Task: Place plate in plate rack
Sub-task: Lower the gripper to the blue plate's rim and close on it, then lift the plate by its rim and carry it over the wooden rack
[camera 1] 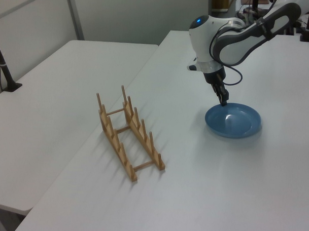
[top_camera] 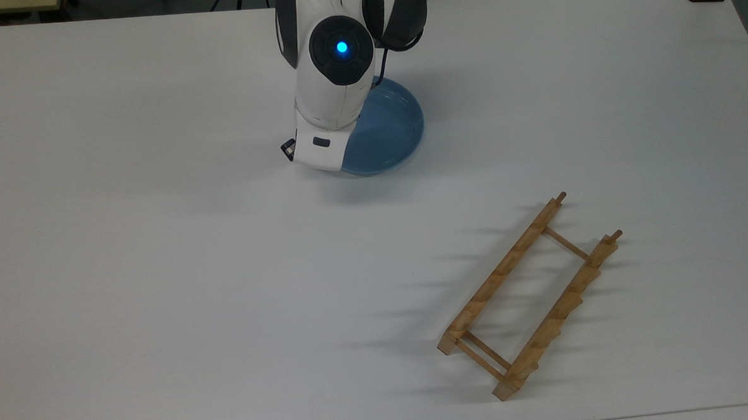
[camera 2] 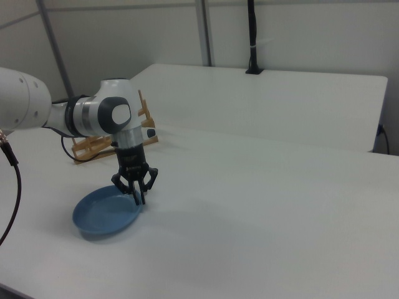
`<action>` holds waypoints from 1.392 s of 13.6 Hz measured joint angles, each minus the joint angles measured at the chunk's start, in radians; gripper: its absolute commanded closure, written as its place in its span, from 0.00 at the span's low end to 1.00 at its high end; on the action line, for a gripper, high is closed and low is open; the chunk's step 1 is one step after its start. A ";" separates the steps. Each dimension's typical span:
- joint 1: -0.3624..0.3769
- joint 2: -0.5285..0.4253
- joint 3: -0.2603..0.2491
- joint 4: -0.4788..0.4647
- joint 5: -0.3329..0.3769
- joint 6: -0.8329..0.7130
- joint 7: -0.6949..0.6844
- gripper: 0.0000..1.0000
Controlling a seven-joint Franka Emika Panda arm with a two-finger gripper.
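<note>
— Top view first: what's on the desk?

— A smooth, matte white top. The plate, round, shallow, glossy light blue with a raised rim, lies flat near the far edge. The arm's white shell covers the plate's side toward the top view's left. Well apart, toward the top view's lower right, sits the plate rack: pale wood, two long notched rails joined by thin dowels.

— And the left view?

— The gripper points down at the plate's far rim, dark fingers slim and close to it; whether they touch, I cannot tell. The plate rack stands with its pegs upright, on the left view's left.

— Right view?

— Here the fingers are nearly closed, straddling the rim of the plate on the right view's right side, one inside, one outside. The plate rack peeks out behind the rounded white arm.
</note>
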 measured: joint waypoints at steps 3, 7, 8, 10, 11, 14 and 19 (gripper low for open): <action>0.002 0.003 0.001 -0.009 0.000 0.000 0.000 0.73; 0.009 0.017 0.001 -0.019 0.000 0.000 0.000 1.00; 0.009 0.017 0.001 -0.017 0.000 0.000 0.000 1.00; 0.009 0.006 0.001 -0.010 0.000 -0.004 0.000 1.00; 0.008 0.002 0.001 -0.008 0.000 -0.004 0.000 1.00; 0.006 -0.010 0.000 0.023 0.000 -0.030 0.001 1.00; 0.006 -0.067 0.000 0.195 0.017 -0.154 0.023 1.00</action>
